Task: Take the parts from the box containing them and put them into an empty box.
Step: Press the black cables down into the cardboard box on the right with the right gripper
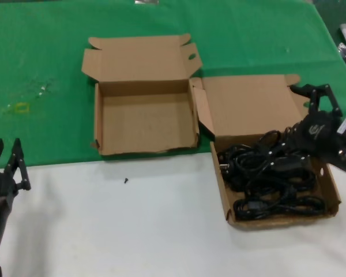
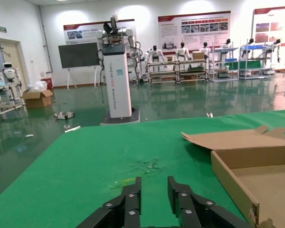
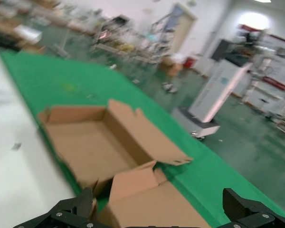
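Cardboard everywhere: the empty box [image 1: 144, 118] at left holds nothing, while every black cable [image 1: 271, 179] sits in the full box [image 1: 333, 190] at right. Right gripper [image 1: 318, 95] hangs above it, fingers wide apart; left gripper [image 1: 7, 164] waits near-left, slightly parted. Nothing's moved across yet.

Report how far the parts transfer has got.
Nothing has been moved: the empty box holds nothing, and the black cable parts all lie in the box containing them. The right tool, open, sits over that box's far side, gripping nothing. The left tool waits, only slightly open, at the near left. Every part remains to transfer.
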Controlling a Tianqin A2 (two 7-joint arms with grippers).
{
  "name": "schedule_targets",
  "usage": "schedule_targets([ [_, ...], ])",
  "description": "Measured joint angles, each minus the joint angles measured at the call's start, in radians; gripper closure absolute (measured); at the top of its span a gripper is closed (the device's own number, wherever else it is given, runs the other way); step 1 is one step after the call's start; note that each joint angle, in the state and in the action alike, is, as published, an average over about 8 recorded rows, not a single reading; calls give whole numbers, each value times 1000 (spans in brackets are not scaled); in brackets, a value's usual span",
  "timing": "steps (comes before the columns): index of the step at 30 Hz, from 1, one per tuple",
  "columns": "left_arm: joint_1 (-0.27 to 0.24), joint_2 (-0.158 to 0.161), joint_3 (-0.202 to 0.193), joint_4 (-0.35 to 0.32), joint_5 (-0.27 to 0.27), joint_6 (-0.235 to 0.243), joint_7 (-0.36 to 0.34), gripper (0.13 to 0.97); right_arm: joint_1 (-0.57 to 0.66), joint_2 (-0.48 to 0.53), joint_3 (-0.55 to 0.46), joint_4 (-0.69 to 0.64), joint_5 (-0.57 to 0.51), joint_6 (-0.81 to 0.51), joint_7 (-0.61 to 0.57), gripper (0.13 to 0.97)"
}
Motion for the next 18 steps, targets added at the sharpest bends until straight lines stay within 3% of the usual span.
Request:
schedule_targets([
  [3,0,0,0,0,0,0,0,771,34,52,1,-25,5,-88,-39,129],
  [9,0,0,0,0,0,0,0,866,108,126,-27,-78,-2,-240,-120,129],
  [18,0,0,0,0,0,0,0,939,219,153,-95,-174,-63,-376,-291,129],
])
